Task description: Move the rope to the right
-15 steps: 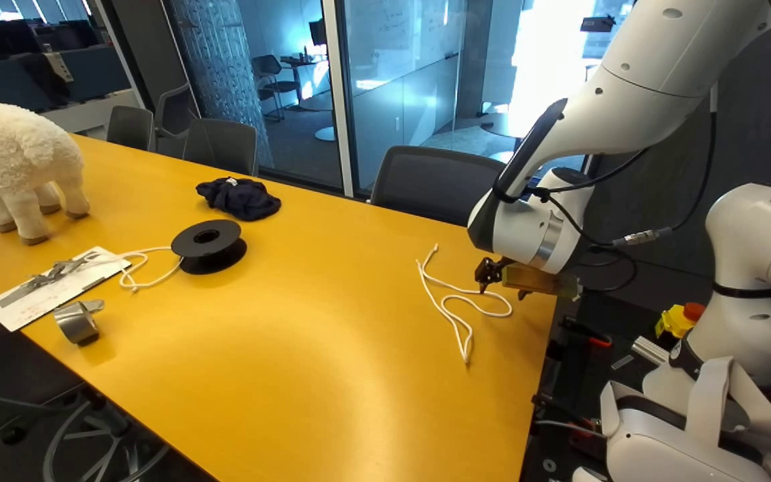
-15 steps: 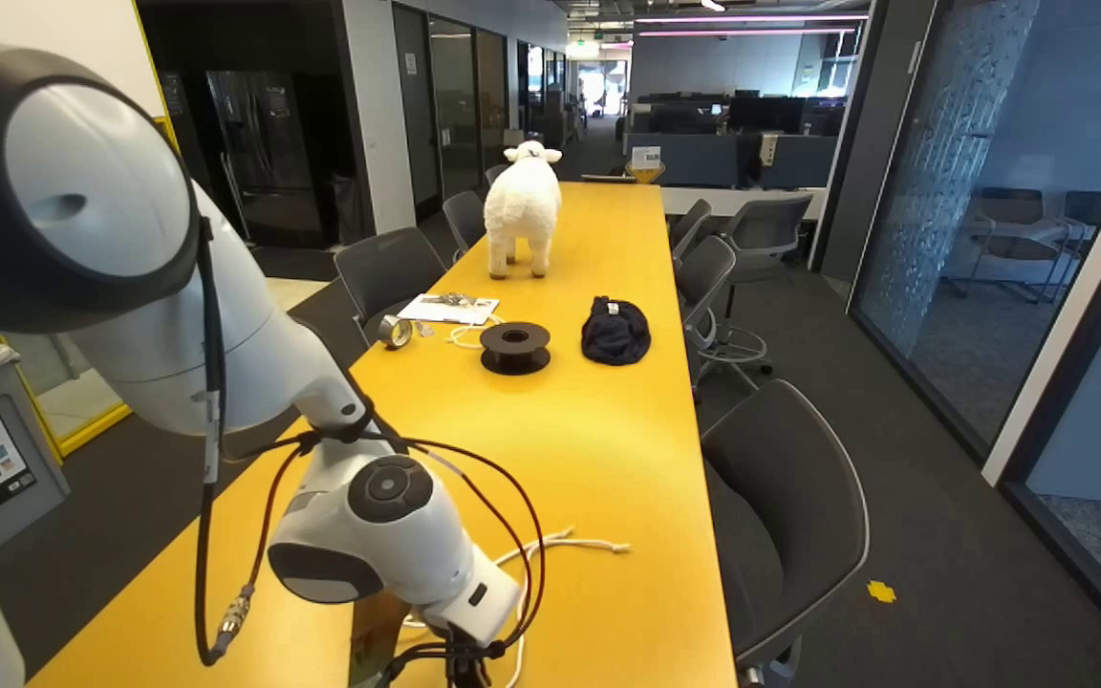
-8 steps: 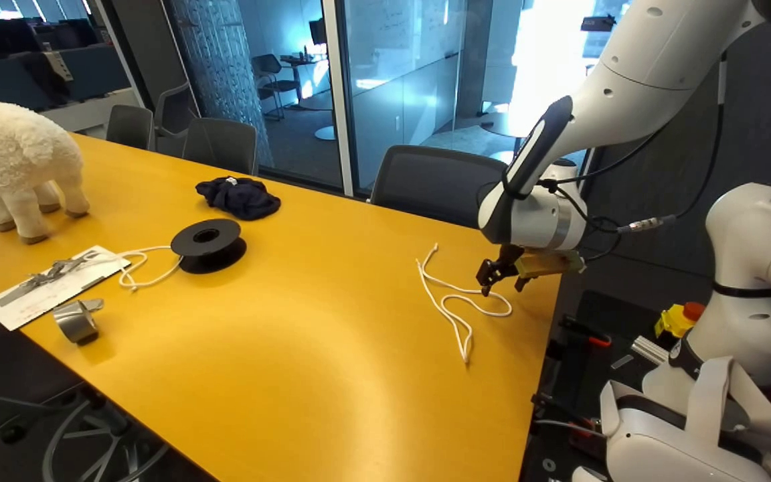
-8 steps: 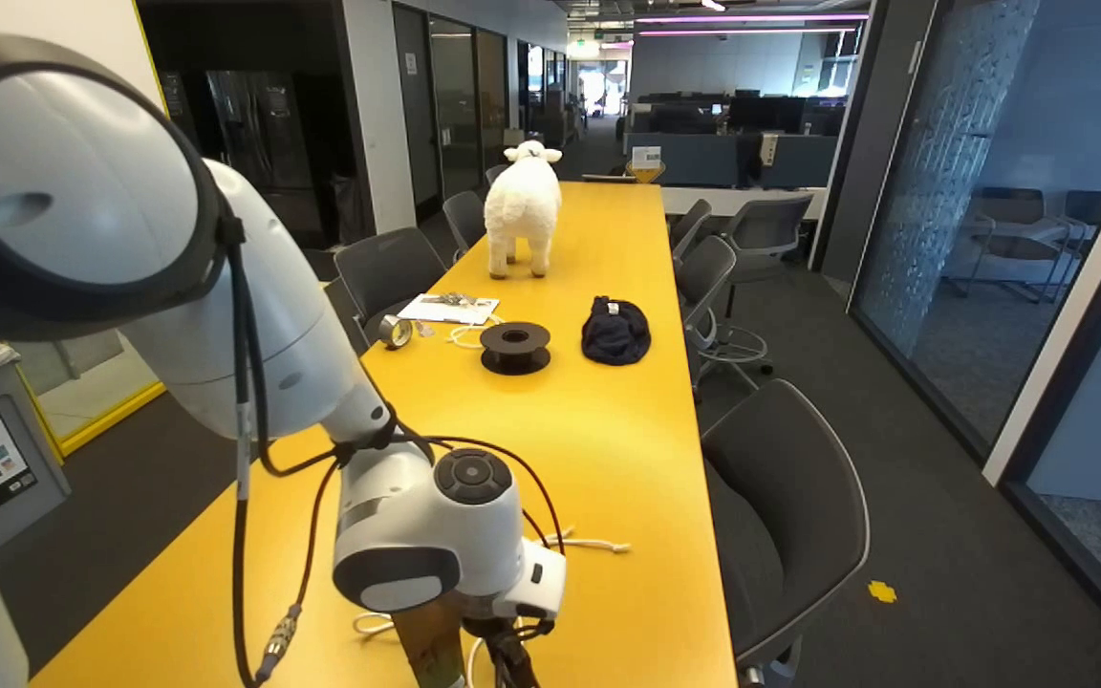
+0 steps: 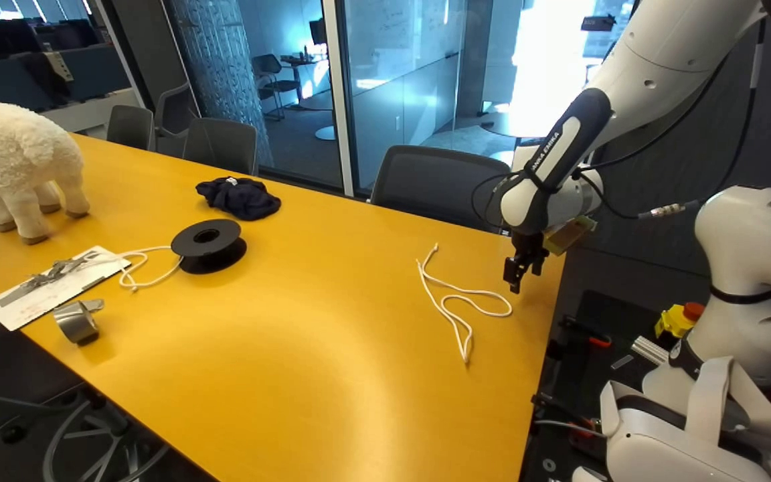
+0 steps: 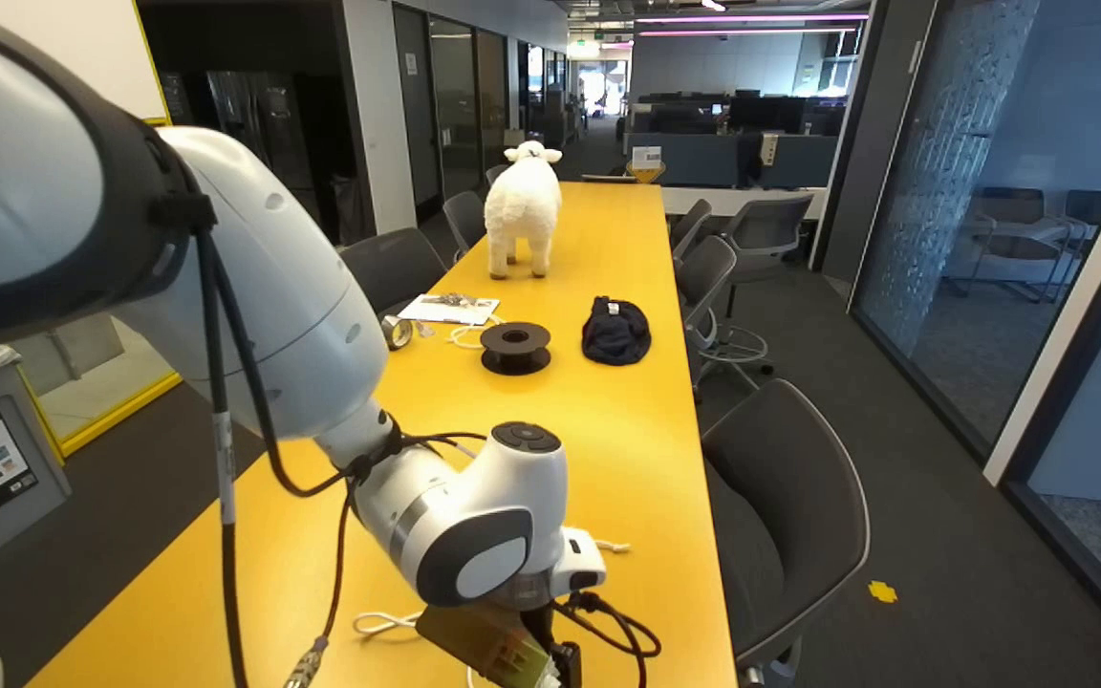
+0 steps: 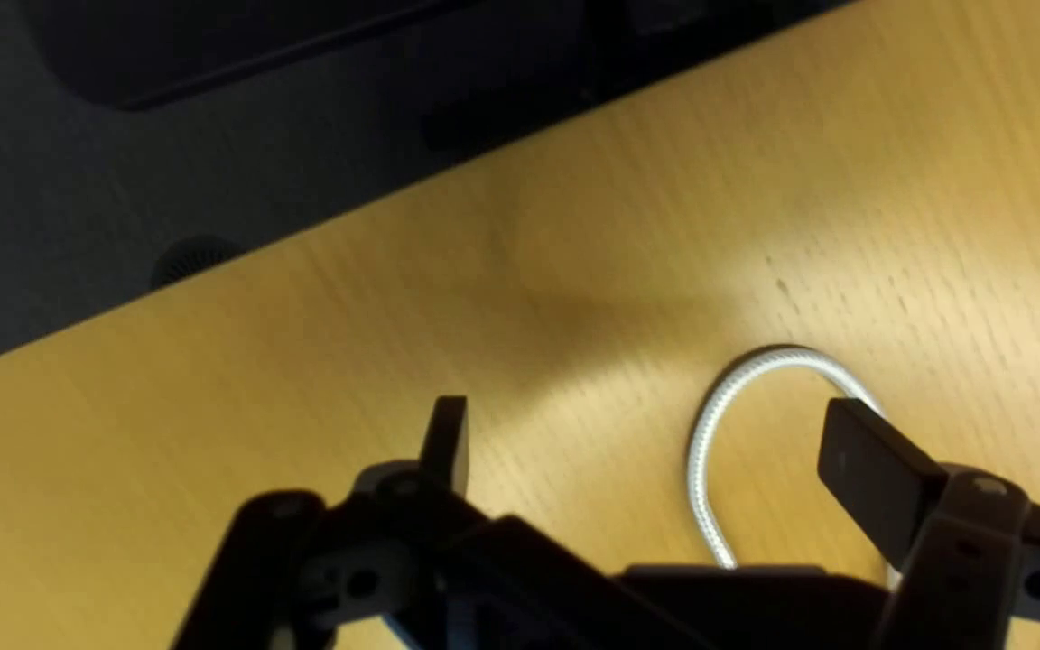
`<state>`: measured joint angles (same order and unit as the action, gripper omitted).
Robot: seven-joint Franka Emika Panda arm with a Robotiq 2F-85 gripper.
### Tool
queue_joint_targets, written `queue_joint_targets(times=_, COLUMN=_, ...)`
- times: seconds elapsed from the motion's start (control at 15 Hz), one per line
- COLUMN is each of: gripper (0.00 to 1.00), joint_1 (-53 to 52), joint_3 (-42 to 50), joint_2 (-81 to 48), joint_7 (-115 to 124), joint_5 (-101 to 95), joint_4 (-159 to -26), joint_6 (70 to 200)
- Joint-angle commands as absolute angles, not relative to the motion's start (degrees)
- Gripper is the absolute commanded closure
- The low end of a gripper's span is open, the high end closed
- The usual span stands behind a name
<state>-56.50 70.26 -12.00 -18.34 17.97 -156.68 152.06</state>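
- The pincer [image 7: 649, 433] has its two fingers spread wide, with a broad gap between them in the wrist view; in an exterior view it points down over the desk [image 5: 332, 314], at a height I cannot tell.
- The rope [image 7: 698, 460] lies on the desk below the pincer: in the wrist view a rounded bend shows in the gap, closer to the finger at picture right, which covers part of it.
- In an exterior view that bend is just beside the fingertips, while the rest of the rope runs off to picture left of the pincer in loose curves.
- Next to the pincer, on the same wrist, is a yellowish block [image 5: 567, 235]; the arm [image 5: 653, 60] leads up from there toward picture right.
- Behind the pincer, past the desk's edge, stands a dark chair [image 5: 442, 184].
- Well apart from the pincer, at picture left, are the black spool [image 5: 206, 242], dark cloth [image 5: 238, 199], flat white piece [image 5: 67, 286] and roll of tape [image 5: 77, 323]; the plush sheep [image 5: 17, 144] stands farthest away.
- A white headset [image 5: 660, 438] is below and right of the pincer in that view.
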Motion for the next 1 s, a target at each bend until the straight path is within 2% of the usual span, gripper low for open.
queue_joint_targets(times=0.0, gripper=0.00, joint_1=-67.2, joint_3=83.1, joint_2=-11.5, joint_7=-15.9, joint_5=5.6, joint_4=-153.2, joint_6=144.3)
queue_joint_targets(times=0.47, gripper=0.00, joint_1=-90.4, joint_3=103.6, joint_2=-15.2, joint_7=-19.9, joint_5=5.6, joint_4=-146.9, joint_6=134.4)
queue_joint_targets(times=0.93, gripper=0.00, joint_1=-113.4, joint_3=124.2, joint_2=-30.8, joint_7=-30.2, joint_5=17.9, joint_4=-144.5, joint_6=116.8)
